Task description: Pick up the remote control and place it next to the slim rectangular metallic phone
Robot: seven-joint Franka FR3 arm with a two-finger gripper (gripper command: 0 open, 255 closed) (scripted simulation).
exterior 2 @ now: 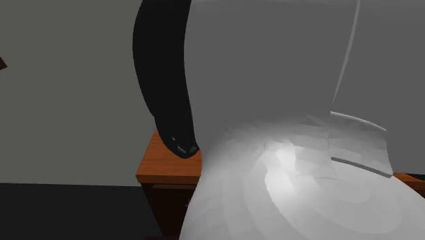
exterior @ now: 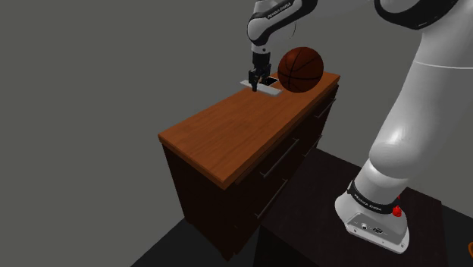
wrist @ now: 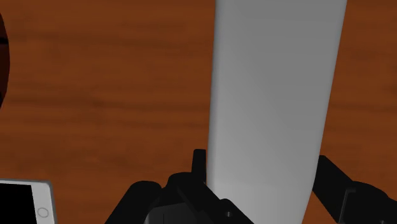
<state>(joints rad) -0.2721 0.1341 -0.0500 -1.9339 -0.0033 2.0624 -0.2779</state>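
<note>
The remote control, drawn as a plain pale grey slab, lies flat at the far end of the wooden top of a dresser, close to the edge furthest from the stand. The black gripper stands upright over about the middle of it. In the wrist view the gripper straddles the remote control across its width: one finger sits against each long edge with no wood showing between finger and slab, so the fingers are closed on it at about the slab's width. A phone with a white front, a dark screen and a round button lies on the same top, near the remote control but apart from it, with bare wood between them. A dark orange basketball rests on the top just beside the gripper, on the shoulder view's right. The dresser's drawers are all pushed shut, so whatever they hold is hidden. The second exterior view has the white arm close up, with a corner of the wooden top behind it
</note>
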